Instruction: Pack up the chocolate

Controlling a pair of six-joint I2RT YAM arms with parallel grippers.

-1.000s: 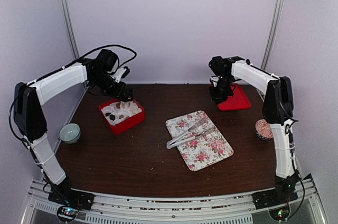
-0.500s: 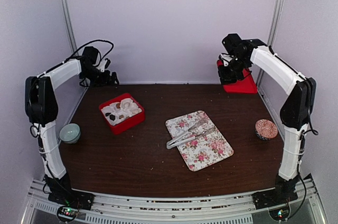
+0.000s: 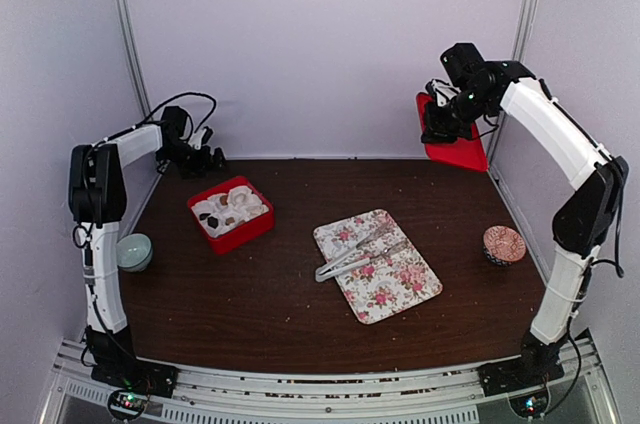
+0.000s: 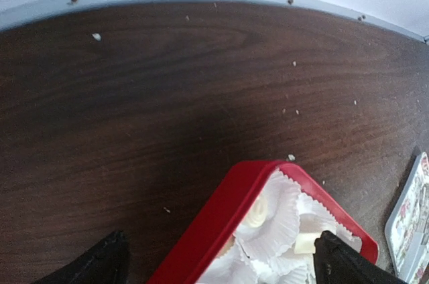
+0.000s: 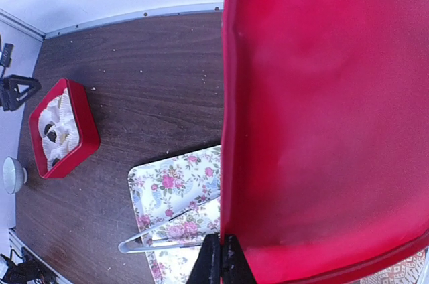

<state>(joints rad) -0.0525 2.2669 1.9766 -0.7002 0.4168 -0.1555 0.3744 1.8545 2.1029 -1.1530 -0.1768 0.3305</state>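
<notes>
One red box (image 3: 230, 212) holds chocolates (image 5: 47, 131), too small to count. Left gripper (image 4: 220, 247) stands wide open, empty; right gripper (image 5: 223, 257) is closed on one red lid (image 5: 322, 116).

Dark wood-grain table (image 3: 280, 314), flecked with pale crumbs (image 4: 96, 36), enclosed by plain pale walls (image 3: 320, 44). Two metal posts (image 3: 122, 34) rise at the back corners. A metal rail (image 3: 320, 384) borders the near edge. Lighting is even.

chocolate (image 3: 213, 217): too small to count | red lid (image 5: 322, 116): edges cropped
</notes>
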